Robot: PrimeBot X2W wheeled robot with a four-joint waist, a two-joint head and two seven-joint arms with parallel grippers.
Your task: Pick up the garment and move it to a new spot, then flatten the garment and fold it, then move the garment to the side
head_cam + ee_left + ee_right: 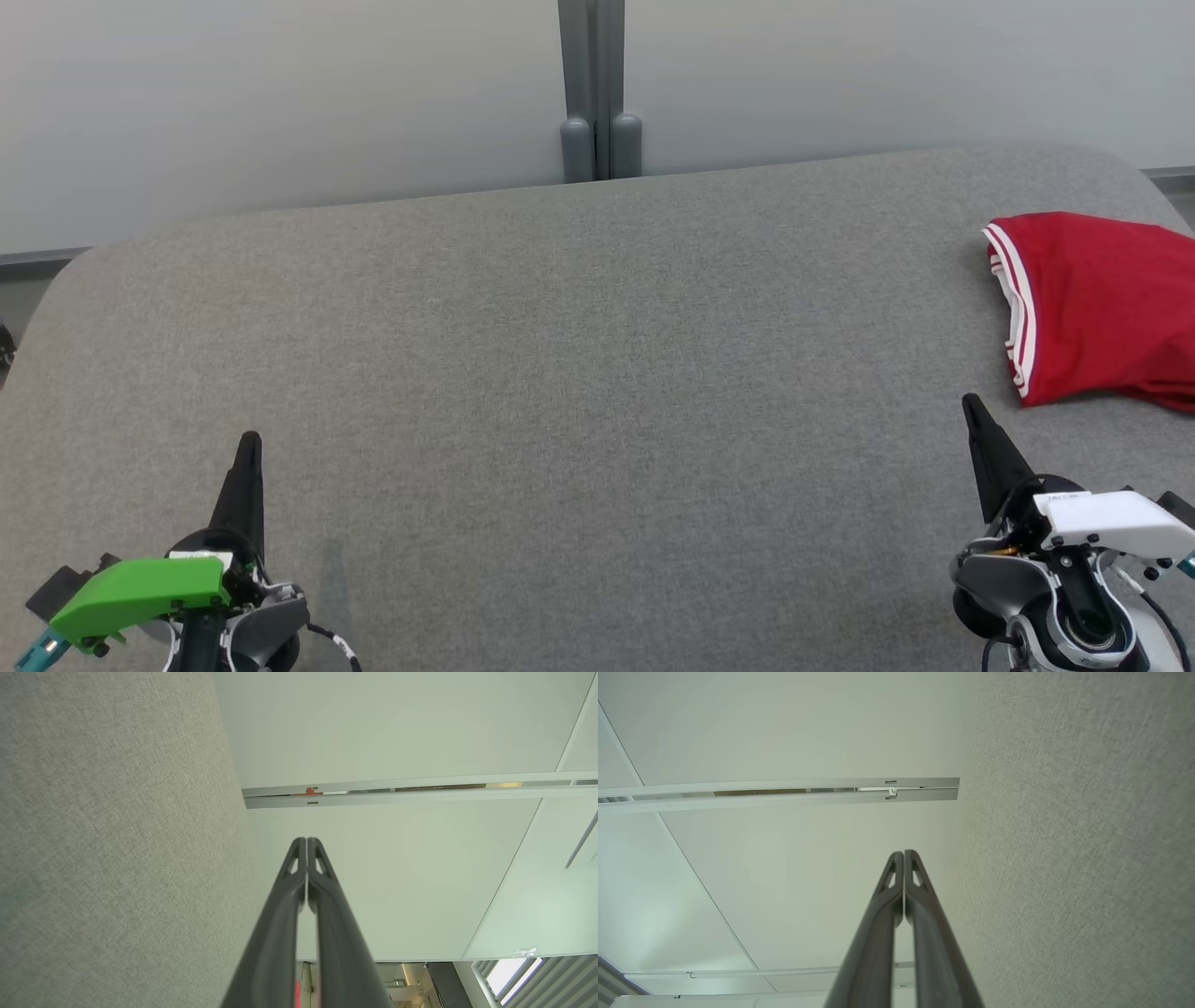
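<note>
Grey table (560, 327) has the red garment (1102, 308) at its right side (looks folded, so maybe done). The left gripper (248, 448) and right gripper (973, 411) are pinched together, empty.

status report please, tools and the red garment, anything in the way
Left tool and right tool shut, empty. Red white-striped garment lying at right side of grey table, untouched. Nothing between it and right tool.
</note>
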